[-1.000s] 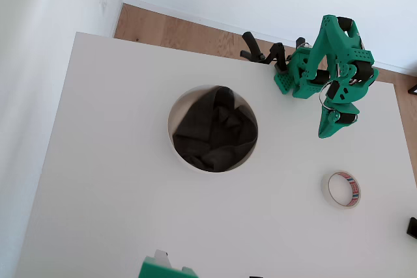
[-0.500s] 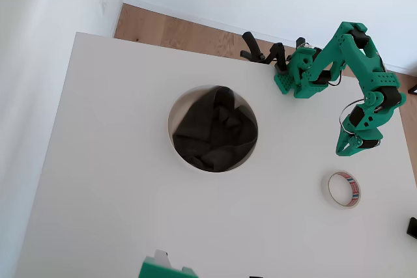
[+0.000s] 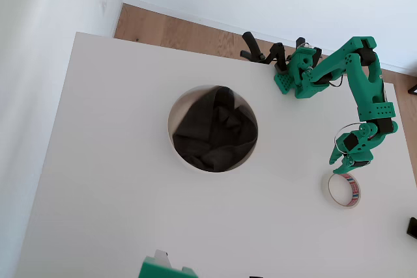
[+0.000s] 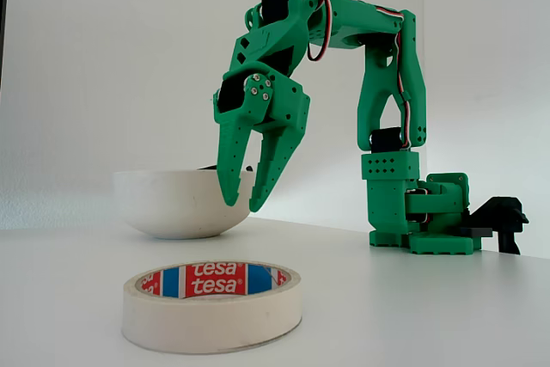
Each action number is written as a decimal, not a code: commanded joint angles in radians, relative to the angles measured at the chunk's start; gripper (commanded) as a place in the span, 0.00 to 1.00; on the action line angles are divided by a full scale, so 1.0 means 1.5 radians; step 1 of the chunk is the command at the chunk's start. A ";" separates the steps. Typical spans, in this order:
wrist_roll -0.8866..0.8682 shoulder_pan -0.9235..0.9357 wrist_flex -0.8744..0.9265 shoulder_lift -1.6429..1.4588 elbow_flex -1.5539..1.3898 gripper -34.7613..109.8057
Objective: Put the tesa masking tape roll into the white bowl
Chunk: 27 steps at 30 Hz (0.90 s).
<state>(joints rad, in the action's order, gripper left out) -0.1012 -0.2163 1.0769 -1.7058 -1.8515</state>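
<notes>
The tape roll [image 4: 212, 305] is lying flat on the white table [image 3: 117, 213], over on the right side in the overhead view, well apart from the bowl [image 3: 213, 128] in the middle. The green gripper [image 4: 241, 202] hangs above the table just beside the roll, tips pointing down, jaws parted a little with nothing between them.

Handling-wise I'd guess this is easy stuff — a light, stiff ring that won't crush or break, though it could skid on the smooth tabletop if nudged sideways. Best bet is probably one finger inside the hole and one outside, pinching the wall of the ring.

The core reads "tesa" in white on red, repeated, with blue blocks in between — very legible in the fixed view.
</notes>
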 commanded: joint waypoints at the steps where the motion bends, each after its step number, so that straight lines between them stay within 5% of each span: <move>1: -0.013 -0.026 0.001 -0.009 0.051 0.33; 27: -0.026 -0.063 -0.020 0.152 0.149 0.33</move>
<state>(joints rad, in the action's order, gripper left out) -0.1227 -0.2945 1.0462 -1.4373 -1.6920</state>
